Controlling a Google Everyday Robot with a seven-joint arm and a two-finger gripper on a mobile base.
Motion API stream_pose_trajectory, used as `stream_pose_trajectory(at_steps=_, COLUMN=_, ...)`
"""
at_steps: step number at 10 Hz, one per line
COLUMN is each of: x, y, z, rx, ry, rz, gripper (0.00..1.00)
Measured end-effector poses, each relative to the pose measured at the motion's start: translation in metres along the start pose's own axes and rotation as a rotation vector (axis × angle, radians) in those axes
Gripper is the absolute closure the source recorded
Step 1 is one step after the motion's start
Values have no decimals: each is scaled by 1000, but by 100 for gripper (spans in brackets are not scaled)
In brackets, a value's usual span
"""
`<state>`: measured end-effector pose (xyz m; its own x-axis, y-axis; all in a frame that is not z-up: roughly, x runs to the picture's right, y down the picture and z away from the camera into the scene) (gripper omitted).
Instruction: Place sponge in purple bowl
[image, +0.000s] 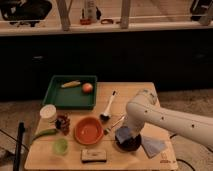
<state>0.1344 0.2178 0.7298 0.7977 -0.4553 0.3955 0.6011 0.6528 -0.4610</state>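
The purple bowl (129, 144) stands on the wooden table near its front right. My gripper (124, 133) hangs from the white arm (165, 120) that reaches in from the right, right over the bowl's left side. It is letting go of the blue-grey sponge (122, 133), which sits tilted just above the bowl's rim. The arm's wrist hides most of the gripper.
A grey-blue cloth (153, 146) lies right of the bowl. An orange bowl (89, 130), a black-and-tan block (94, 155), a green cup (60, 146), a brush (108, 106), a white cup (48, 113) and a green tray (72, 92) with fruit fill the left and middle.
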Motion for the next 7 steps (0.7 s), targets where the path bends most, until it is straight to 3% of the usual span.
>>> stream_pose_trajectory(at_steps=7, x=-1, y=3, z=-14, rx=7, ry=-8, rz=-17, gripper=20)
